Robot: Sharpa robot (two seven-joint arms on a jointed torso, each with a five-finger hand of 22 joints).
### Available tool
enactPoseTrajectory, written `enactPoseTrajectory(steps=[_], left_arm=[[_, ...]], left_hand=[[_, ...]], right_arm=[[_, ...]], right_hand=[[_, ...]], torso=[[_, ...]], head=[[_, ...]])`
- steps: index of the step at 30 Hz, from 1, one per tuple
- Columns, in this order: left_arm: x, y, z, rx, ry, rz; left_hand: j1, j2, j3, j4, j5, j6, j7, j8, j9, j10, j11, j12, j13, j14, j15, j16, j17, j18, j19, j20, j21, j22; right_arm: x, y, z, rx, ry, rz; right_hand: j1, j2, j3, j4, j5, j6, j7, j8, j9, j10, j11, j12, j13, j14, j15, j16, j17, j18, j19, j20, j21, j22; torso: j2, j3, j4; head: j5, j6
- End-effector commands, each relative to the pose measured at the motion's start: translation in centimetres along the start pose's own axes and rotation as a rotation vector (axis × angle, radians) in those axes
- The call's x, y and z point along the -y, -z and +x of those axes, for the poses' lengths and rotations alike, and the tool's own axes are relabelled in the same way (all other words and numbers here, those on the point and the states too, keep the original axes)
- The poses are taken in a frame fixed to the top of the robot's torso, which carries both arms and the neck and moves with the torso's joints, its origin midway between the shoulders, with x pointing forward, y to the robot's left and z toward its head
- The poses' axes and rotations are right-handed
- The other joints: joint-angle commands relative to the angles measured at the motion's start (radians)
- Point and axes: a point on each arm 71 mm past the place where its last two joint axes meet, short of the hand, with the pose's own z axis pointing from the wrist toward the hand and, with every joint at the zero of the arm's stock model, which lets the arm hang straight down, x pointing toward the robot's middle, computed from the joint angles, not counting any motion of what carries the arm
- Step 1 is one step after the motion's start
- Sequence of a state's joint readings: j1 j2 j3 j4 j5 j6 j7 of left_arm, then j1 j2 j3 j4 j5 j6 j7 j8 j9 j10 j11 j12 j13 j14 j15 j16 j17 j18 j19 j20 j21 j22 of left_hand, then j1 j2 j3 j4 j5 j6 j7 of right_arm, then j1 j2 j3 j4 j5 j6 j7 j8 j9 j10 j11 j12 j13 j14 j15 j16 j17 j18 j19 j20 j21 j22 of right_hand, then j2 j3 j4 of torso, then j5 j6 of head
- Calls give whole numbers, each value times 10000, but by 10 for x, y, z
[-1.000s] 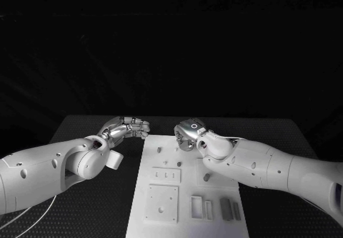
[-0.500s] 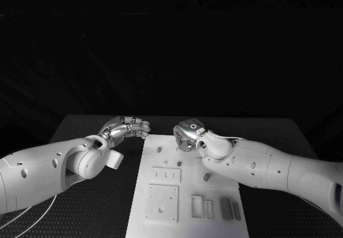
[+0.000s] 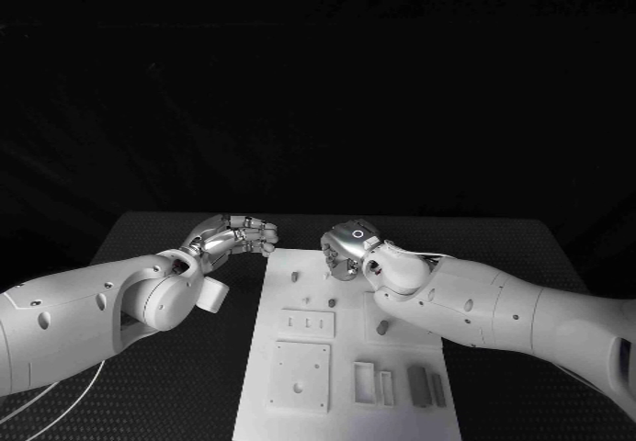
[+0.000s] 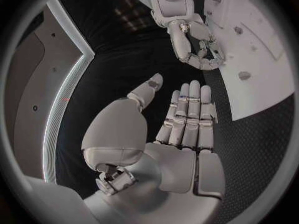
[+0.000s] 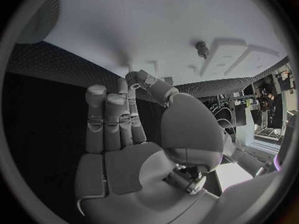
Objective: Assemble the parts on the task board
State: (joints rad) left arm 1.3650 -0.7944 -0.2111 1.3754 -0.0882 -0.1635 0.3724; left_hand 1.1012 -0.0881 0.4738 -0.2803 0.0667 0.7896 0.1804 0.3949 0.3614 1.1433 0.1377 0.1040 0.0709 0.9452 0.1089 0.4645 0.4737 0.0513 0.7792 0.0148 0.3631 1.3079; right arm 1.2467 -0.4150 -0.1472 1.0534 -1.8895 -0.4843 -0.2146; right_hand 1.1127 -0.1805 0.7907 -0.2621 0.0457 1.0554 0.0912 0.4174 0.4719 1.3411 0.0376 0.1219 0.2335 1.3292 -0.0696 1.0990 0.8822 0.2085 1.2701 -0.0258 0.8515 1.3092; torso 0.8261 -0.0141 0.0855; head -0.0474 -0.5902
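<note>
Surface: a black table (image 3: 159,367) with a dotted mat, dark all round behind it; the white task board (image 3: 347,349) lies in the middle, running from the near edge toward the two hands.

Left hand: the left hand (image 3: 236,237) hovers just off the board's far left corner, over the black mat. In the left wrist view its fingers (image 4: 190,115) lie straight and side by side, the thumb standing off to one side, the palm bare; it holds nothing.

Right hand: the right hand (image 3: 347,246) is over the far end of the board, knuckles up, fingers bent downward. The right wrist view shows its fingers (image 5: 112,119) fairly straight, close together, the thumb crossing in front of them; nothing sits in the palm. Whether the fingertips touch the board cannot be told.

Arms: both white arms reach in low from the sides; the hands are near each other but apart.

Board: recessed shapes show on it, a square plate (image 3: 300,372) near the front left, a small panel with three slots (image 3: 308,323) above it, and narrow upright slots (image 3: 374,383) to the right.

Parts: small dark pegs (image 3: 383,327) stand or lie on the board near the right forearm; their exact shape is too small to make out. A peg (image 5: 202,48) also shows in the right wrist view.

Hidden: the right forearm covers part of the board's right side.

Writing: none can be read.
</note>
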Motion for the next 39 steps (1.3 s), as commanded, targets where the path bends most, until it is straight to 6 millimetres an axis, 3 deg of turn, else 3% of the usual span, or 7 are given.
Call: enactPoseTrajectory(steps=[1, 17, 21, 25, 30, 39], left_arm=[[2, -1, 2, -141, 93, 86], [2, -1, 2, -142, 96, 92], [2, 0, 2, -126, 91, 90], [2, 0, 2, -120, 91, 88], [2, 0, 2, -118, 91, 88], [2, 0, 1, -90, 84, 89]], left_hand=[[-12, -5, -19, -53, -63, 21, 68, -59, -9, 2, 53, -47, -4, 1, 53, -67, 14, 111, -67, -9, -58, 151], [-8, -9, -20, -53, -63, 21, 69, -66, -7, 4, 54, -59, -4, 2, 54, -79, 23, 112, -69, -8, -59, 152], [-9, -10, -20, -52, -63, 20, 69, -68, -7, 4, 54, -62, -4, 2, 55, -81, 25, 112, -69, -8, -60, 152], [-8, -13, -21, -53, -63, 18, 70, -70, -8, 4, 55, -65, -4, 2, 55, -85, 27, 112, -70, -7, -60, 152], [-7, -20, -22, -54, -64, 14, 71, -75, -8, 1, 57, -71, -5, 2, 56, -89, 30, 112, -71, -7, -61, 152], [-5, -27, -23, -54, -65, 7, 75, -83, -9, -2, 60, -81, -5, 0, 58, -98, 35, 113, -74, -5, -63, 153]], right_arm=[[-1, -1, 1, -154, 57, -46], [-1, -2, 3, -299, -35, -43], [0, -2, 4, -433, -168, 46], [2, -2, 5, -467, -224, 128], [4, -2, 4, -396, -268, 199], [3, 0, 3, -218, -394, 206]], right_hand=[[81, -17, 63, -1, 27, 45, -3, 19, 14, 47, 4, -22, 15, -8, -37, 37, -17, 533, -15, -39, 36, 180], [66, -92, 98, 40, 27, -10, 19, -40, 15, -2, 30, -89, 29, -49, -11, 22, -56, 533, -74, -19, 28, 170], [51, -263, 95, 102, 26, -246, 115, -203, -19, -212, 124, -254, 17, -109, 79, -51, -146, 533, -162, 26, -11, 149], [79, -738, 57, 215, 11, -1055, 470, -670, -185, -1088, 441, -619, -167, -134, 395, -87, -230, 520, -192, 89, -65, 110], [188, -1077, -23, 381, 22, -1409, 634, -847, -239, -1592, 618, -603, -301, -156, 559, -49, -286, 515, -204, 160, -97, 96], [135, -1156, -244, 352, 24, -1672, 727, -964, -282, -1958, 724, -582, -425, -244, 661, -18, -332, 531, -295, 204, -124, 116]], torso=[[0, -5, -3], [6, -3, -6], [5, -7, -9], [5, -11, -9], [4, -16, -16], [4, -10, -12]], head=[[-15, 16], [-31, -7], [-28, -14], [-37, -19], [-31, -23], [-32, -20]])
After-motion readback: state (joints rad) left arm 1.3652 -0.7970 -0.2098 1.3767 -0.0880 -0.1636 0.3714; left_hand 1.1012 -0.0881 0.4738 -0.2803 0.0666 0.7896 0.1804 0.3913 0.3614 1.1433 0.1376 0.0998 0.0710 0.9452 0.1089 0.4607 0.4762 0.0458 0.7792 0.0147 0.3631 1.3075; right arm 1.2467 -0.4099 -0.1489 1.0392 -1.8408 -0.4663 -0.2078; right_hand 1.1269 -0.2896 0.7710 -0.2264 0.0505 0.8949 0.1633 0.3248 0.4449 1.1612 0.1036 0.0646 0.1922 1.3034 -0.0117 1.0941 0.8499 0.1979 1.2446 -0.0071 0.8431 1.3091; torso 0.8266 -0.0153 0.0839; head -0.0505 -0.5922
